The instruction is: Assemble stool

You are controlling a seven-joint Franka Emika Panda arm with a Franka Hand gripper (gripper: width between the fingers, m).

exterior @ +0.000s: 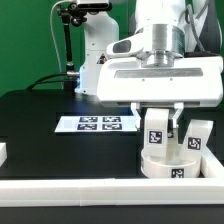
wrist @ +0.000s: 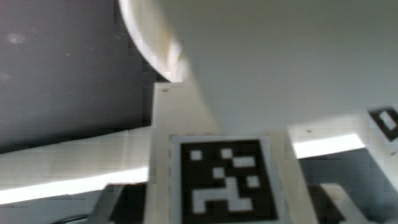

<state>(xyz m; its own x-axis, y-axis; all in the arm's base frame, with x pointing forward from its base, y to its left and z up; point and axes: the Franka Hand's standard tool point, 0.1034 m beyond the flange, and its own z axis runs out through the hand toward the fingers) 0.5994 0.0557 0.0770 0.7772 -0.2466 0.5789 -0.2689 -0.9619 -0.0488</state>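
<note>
Arm: reaches down at a slant over the seat (exterior: 170,165).
End effector (exterior: 161,126): fingers closed on a tagged leg (exterior: 157,132), upright atop the seat.
Seat: on the desk (exterior: 50,150), with a second leg (exterior: 197,137) on it.

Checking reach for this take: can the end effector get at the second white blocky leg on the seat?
Probably not yet: the end effector seems shut on one white blocky tagged leg over the round white seat; the other leg stands unobstructed.

A green wall (exterior: 30,45) backs the black table (exterior: 40,125), apparently under even light.
</note>
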